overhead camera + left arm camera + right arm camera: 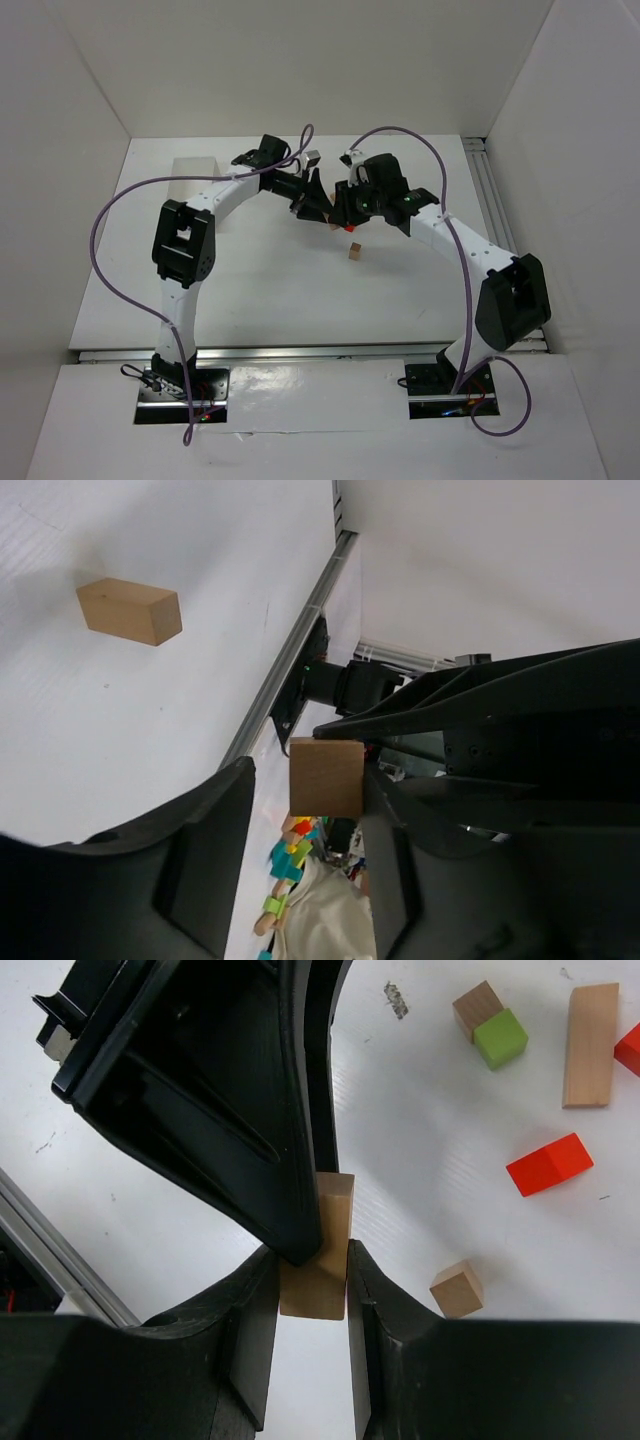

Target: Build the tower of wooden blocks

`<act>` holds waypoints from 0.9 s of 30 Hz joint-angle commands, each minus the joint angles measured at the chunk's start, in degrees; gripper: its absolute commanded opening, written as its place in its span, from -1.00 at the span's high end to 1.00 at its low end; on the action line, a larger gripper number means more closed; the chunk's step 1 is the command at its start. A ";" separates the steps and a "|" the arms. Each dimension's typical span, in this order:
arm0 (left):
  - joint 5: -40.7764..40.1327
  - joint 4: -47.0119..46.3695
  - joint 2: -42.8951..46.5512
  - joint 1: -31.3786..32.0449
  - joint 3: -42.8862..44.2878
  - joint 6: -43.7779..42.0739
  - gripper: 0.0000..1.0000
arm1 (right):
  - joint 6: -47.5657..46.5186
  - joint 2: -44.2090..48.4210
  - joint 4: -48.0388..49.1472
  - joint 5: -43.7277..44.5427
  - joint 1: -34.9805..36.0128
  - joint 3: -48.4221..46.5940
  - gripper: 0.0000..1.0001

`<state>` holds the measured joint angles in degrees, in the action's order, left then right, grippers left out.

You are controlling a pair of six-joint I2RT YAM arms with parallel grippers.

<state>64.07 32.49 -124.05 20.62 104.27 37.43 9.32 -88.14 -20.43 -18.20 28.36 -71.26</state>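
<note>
My right gripper (312,1260) is shut on a tan oblong block (318,1250), held above the table at mid-table (338,212). My left gripper (310,780) meets it there, jaws open around the same block (326,777). One left finger touches the block; the other stands apart from it. Loose blocks lie on the table below: a tan cube (457,1289), a red block (549,1164), a lime green cube (500,1038) against another tan cube (477,1006), and a long tan block (589,1031). A tan block (130,610) lies alone on the table (354,252).
A pale box (195,168) stands at the back left. An aluminium rail (290,650) runs along the table's right side (490,190). White walls close in the table on three sides. Coloured clutter (285,865) shows past the rail.
</note>
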 commanded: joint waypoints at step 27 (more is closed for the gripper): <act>-68.19 -2.14 13.57 12.50 -10.83 -5.80 1.00 | 18.27 4.55 -17.27 17.15 -8.67 1.83 -0.57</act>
<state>8.32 37.01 -112.73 30.15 96.29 30.33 20.78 -82.74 -33.43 -2.48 20.88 -70.00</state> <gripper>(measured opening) 0.415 0.786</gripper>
